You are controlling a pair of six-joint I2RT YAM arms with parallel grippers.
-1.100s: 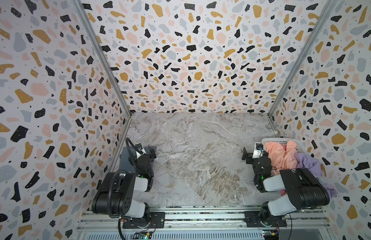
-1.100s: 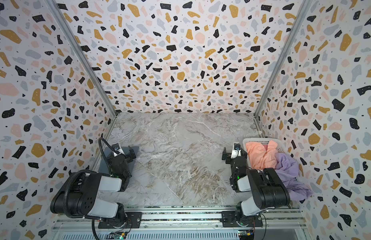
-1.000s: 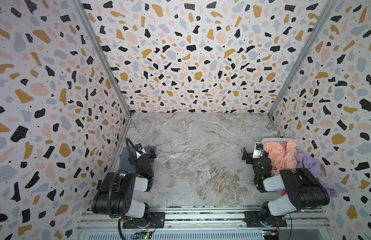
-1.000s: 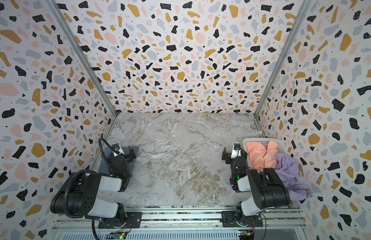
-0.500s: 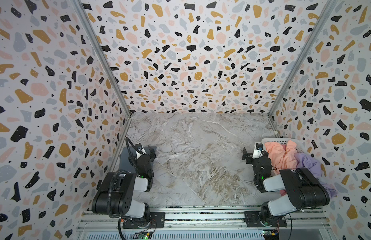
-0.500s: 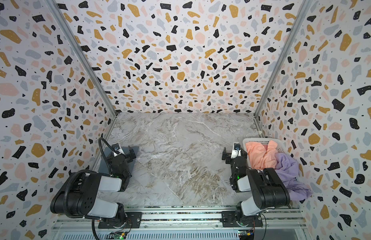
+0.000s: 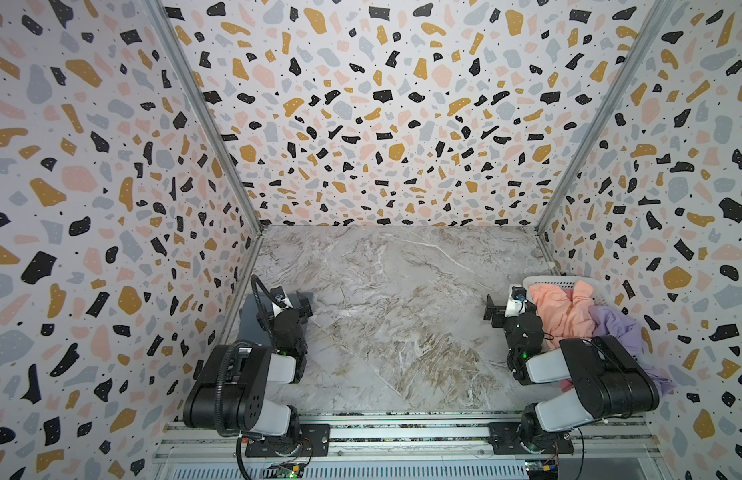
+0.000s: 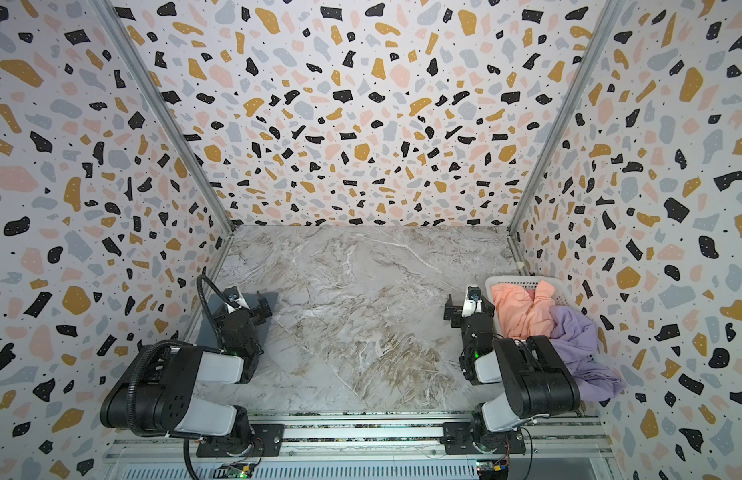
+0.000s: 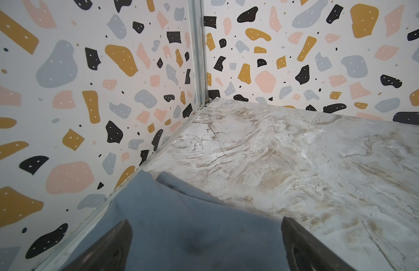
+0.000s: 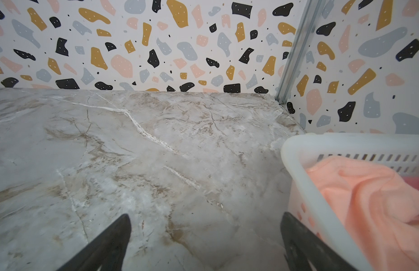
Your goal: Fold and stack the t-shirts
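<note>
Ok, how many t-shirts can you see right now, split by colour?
Peach-orange t-shirt: 1, in the basket
Lavender t-shirt: 1, spilling over the basket's edge
Slate-grey t-shirt: 1, on the table by the left wall
Dusty-rose t-shirt: 1, only a sliver shows in the basket
Total: 4

Our left arm (image 7: pixel 240 386) was folded back over its base, with the elbow raised and the wrist low, pointing forward. Our left gripper (image 7: pixel 298 304) had the jaws spread wide and held nothing. In its wrist view the two dark left fingers (image 9: pixel 114 244) stood far apart. Our right arm (image 7: pixel 589 374) was folded in the same way. Our right gripper (image 7: pixel 495 312) was also spread wide and empty, and the right fingers (image 10: pixel 110 246) were well separated in its wrist view.
</note>
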